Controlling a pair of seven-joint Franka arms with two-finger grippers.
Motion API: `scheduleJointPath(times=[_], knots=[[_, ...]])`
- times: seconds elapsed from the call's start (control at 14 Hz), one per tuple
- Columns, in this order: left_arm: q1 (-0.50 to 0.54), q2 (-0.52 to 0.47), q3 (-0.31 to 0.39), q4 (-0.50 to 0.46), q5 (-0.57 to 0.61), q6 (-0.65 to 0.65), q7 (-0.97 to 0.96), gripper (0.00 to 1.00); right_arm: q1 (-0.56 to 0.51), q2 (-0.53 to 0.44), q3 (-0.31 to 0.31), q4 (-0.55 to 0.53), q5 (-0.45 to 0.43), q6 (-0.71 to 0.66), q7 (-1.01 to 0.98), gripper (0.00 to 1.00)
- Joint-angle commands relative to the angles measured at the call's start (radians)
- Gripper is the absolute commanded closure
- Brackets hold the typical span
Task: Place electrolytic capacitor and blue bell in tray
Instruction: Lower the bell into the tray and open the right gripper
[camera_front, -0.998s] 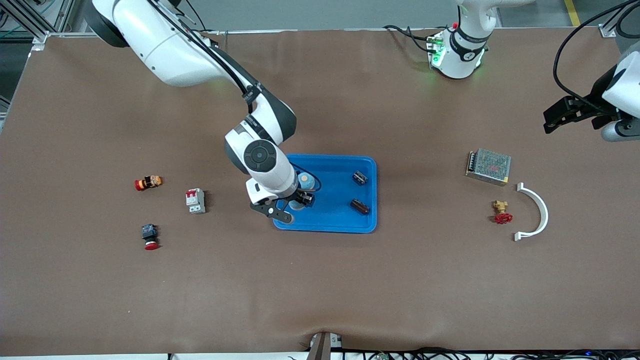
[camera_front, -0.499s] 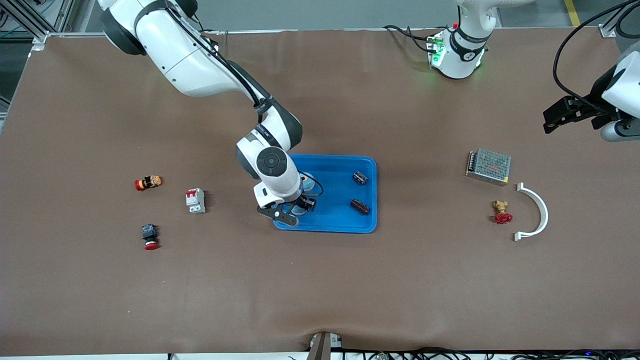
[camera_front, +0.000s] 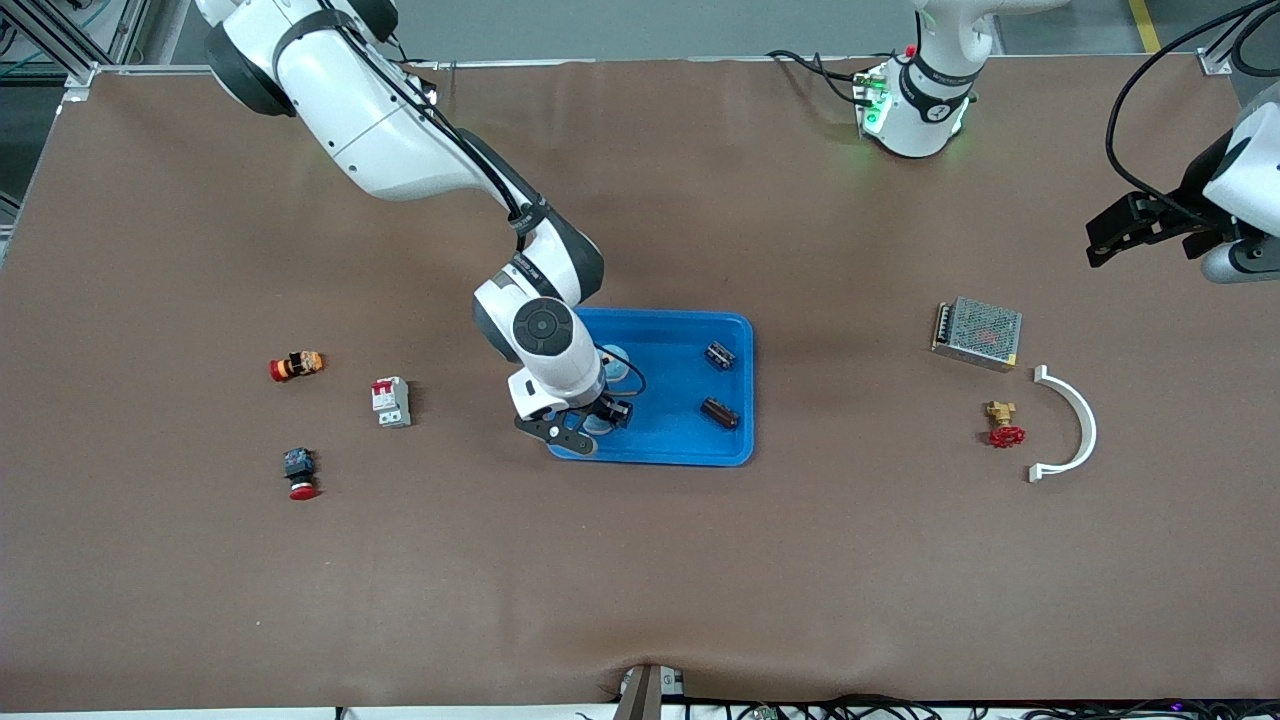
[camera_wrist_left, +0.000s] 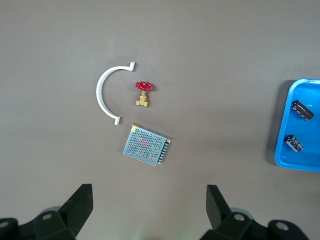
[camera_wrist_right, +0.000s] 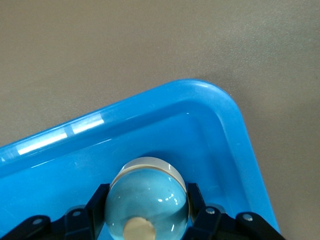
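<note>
On the counter (camera_front: 640, 560), the tray (camera_front: 690, 440) already holds two capacitors (camera_front: 720, 355) near its left-arm end. The right pincer (camera_front: 590, 420) is low over the tray's corner nearest the camera at the right-arm end, clenched on the blue bell (camera_wrist_right: 147, 202) (dome up). Placing is in hand; next it should release and lift straight up. The left pincer (camera_wrist_left: 150, 212), released, waits over bare counter.

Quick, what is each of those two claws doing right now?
Left gripper: open, empty, waiting above the table near the left arm's end.
Right gripper: shut on the blue bell, over the tray.
</note>
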Motion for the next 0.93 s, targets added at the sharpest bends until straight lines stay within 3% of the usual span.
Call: scheduleJointPath(times=[0.0, 0.21, 0.29, 0.36, 0.86], knots=[[0.008, -0.025, -0.006, -0.021, -0.009, 0.011, -0.001, 0.0, 0.014, 0.007, -0.012, 0.013, -0.021, 0.008, 0.028, 0.42], [0.006, -0.025, -0.006, -0.021, -0.008, 0.011, -0.001, 0.0, 0.02, 0.008, -0.012, 0.011, -0.023, 0.018, 0.028, 0.36], [0.006, -0.025, -0.006, -0.021, -0.008, 0.011, -0.001, 0.0, 0.02, 0.008, -0.013, 0.011, -0.023, 0.021, 0.028, 0.23], [0.006, -0.025, -0.006, -0.021, -0.009, 0.011, -0.001, 0.0, 0.02, 0.008, -0.013, 0.011, -0.023, 0.021, 0.028, 0.0], [0.008, -0.023, -0.005, -0.019, -0.009, 0.012, -0.001, 0.0, 0.014, -0.039, -0.009, 0.008, -0.037, -0.023, 0.023, 0.0]])
